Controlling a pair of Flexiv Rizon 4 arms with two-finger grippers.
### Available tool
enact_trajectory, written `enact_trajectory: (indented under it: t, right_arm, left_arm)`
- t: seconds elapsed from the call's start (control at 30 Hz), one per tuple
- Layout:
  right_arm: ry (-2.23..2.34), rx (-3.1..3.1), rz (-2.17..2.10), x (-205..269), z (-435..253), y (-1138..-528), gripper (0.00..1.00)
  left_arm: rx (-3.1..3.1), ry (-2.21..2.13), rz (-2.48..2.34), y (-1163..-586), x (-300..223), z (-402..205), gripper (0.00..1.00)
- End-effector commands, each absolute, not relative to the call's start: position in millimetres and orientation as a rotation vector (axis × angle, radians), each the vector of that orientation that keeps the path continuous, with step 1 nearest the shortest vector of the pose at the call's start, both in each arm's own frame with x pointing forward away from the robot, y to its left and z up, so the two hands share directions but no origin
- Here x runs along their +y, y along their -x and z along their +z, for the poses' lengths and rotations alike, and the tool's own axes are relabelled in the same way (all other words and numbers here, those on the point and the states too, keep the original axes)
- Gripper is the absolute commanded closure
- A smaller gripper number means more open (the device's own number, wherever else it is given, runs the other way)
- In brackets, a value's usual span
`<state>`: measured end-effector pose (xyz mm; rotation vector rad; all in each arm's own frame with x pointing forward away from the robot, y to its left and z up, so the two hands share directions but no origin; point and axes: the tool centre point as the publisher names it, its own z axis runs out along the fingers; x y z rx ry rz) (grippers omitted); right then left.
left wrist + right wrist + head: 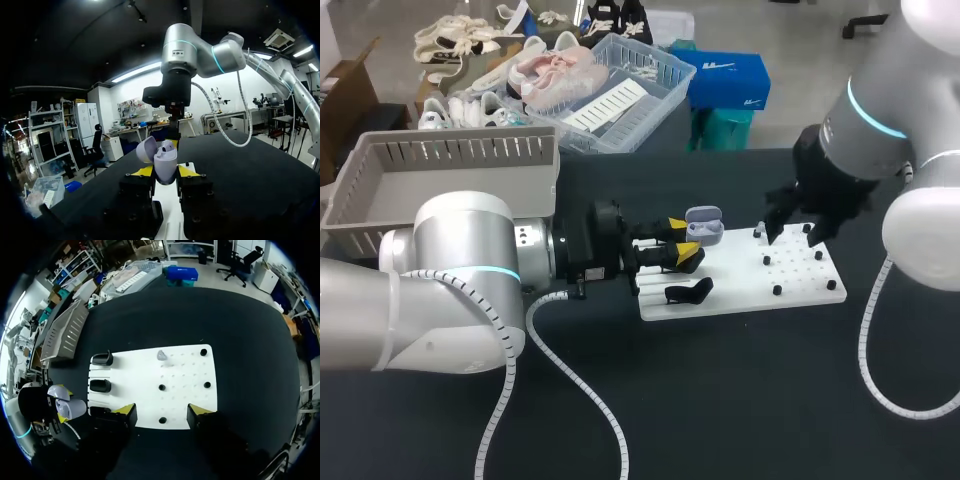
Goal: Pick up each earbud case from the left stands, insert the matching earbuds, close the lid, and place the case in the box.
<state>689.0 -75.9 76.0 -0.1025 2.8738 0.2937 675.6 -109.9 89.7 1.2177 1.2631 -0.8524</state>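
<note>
Left gripper (pixel 165 172) at the left edge of the white board (pixel 745 290), clamped on the lavender earbud case (pixel 165 164), a yellow tip pressing each side. Lid (pixel 146 149) tipped back, open. Something pale standing in the case mouth; cannot tell what it is.

Right gripper (pixel 162 413) hanging above the board's right half, fingers spread wide, gripping nothing.

One small lavender earbud (pixel 161 355) lying on the board toward its far edge, among black pegs (pixel 161 387).

Black stands (pixel 101 359) along the board's left edge: two plain to see, a third largely hidden behind a right finger.

Grey box (pixel 440 175) well left of the board, near side partly covered by the left arm in the head view.
</note>
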Motion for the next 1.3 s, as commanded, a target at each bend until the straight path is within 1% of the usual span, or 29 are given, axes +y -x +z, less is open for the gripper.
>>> enact_trajectory:
  t: [0.03, 0.13, 0.2, 0.3, 0.47, 0.67, 0.83, 0.9, 1.03, 1.3]
  right_arm:
    - [0.131, 2.897, 0.303, -67.2, 68.2, -705.0, 0.35]
    - [0.155, 2.908, 0.292, -64.2, 63.4, -713.7, 0.34]
    - [0.159, 2.92, 0.28, -62.8, 59.4, -718.5, 0.35]
    - [0.151, 2.939, 0.274, -61.3, 53.1, -725.1, 0.33]
    - [0.115, 2.967, 0.226, -56.4, 42.7, -732.0, 0.38]
    - [0.111, 2.986, 0.285, -53.5, 31.7, -741.2, 0.39]
    - [0.081, 2.997, 0.293, -52.9, 27.7, -746.9, 0.44]
    - [0.066, 3.002, 0.296, -53.3, 26.0, -748.1, 0.45]
    - [0.058, 3.0, 0.303, -55.1, 25.3, -749.9, 0.43]
    - [0.031, 3.005, 0.314, -57.2, 22.2, -756.4, 0.51]
  left_arm:
    - [1.265, -1.211, -0.843, -673.8, -110.8, 89.3, 1.0]
    - [1.265, -1.211, -0.843, -673.8, -110.8, 89.3, 1.0]
    - [1.265, -1.211, -0.843, -673.8, -110.8, 89.3, 1.0]
    - [1.265, -1.211, -0.843, -673.8, -110.8, 89.3, 1.0]
    - [1.265, -1.211, -0.843, -673.8, -110.8, 89.3, 1.0]
    - [1.265, -1.211, -0.843, -673.8, -110.8, 89.3, 1.0]
    - [1.265, -1.211, -0.843, -673.8, -110.8, 89.3, 1.0]
    - [1.265, -1.211, -0.843, -673.8, -110.8, 89.3, 1.0]
    - [1.265, -1.211, -0.843, -673.8, -110.8, 89.3, 1.0]
    - [1.265, -1.211, -0.843, -673.8, -110.8, 89.3, 1.0]
